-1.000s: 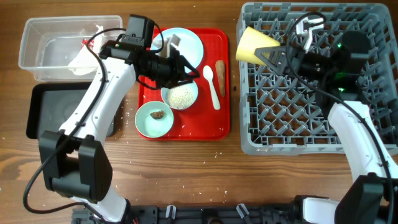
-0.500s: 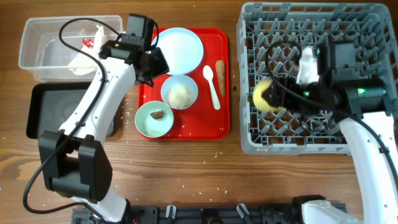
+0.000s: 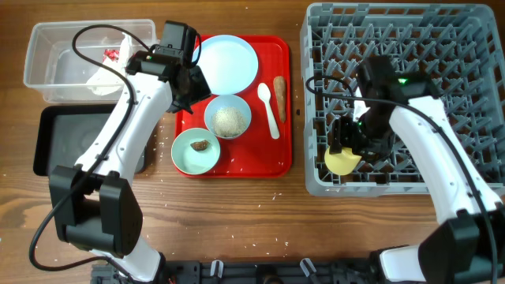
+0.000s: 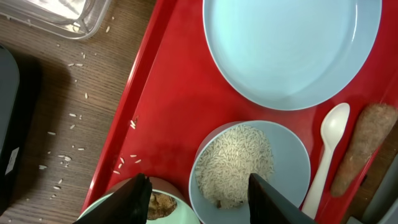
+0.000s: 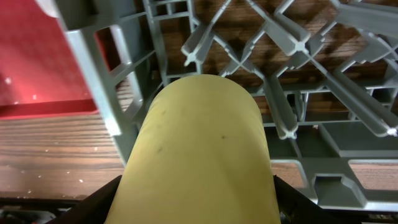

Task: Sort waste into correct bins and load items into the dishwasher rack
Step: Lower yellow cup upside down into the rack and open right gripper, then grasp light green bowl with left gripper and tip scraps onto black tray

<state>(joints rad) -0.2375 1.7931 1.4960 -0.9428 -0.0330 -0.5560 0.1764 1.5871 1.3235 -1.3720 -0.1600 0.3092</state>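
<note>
Cup [image 3: 341, 162], the yellow one, sits clamped in the right gripper [image 3: 349, 144] at the rack's [image 3: 473, 95] near corner. Left gripper [image 4: 199, 186] hangs beside the rice bowl [image 4: 292, 155], fingers [image 4: 138, 200] apart.

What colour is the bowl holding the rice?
The bowl is pale blue; the left wrist view shows it best.

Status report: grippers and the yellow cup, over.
Right gripper shut on yellow cup, at dishwasher rack's near-left corner. Left gripper open, empty, above red tray. No obstruction seen.
</note>
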